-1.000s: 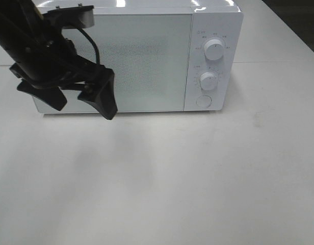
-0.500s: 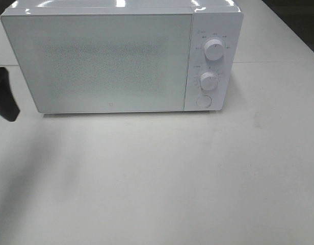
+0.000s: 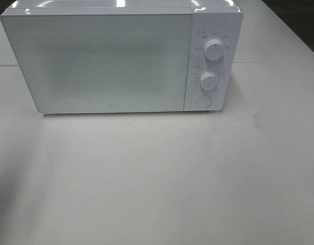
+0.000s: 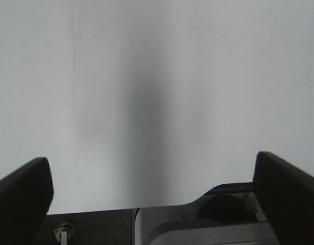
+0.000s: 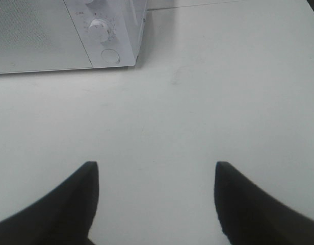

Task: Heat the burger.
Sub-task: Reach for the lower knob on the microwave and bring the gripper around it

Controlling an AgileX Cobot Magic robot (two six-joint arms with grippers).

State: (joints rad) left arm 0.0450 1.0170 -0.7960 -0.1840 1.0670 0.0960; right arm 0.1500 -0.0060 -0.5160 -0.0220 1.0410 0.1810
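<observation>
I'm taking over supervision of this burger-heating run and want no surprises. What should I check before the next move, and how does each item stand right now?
1. Microwave door shut: ok, it sits flush.
2. Burger inside: cannot tell, no view shows it.
3. Left claw open and empty: ok.
4. Right claw open and empty: ok.
5. Arms clear of the door: ok, neither shows in the high view.
6. Upper dial and lower dial settings: cannot tell, marks too small.
</observation>
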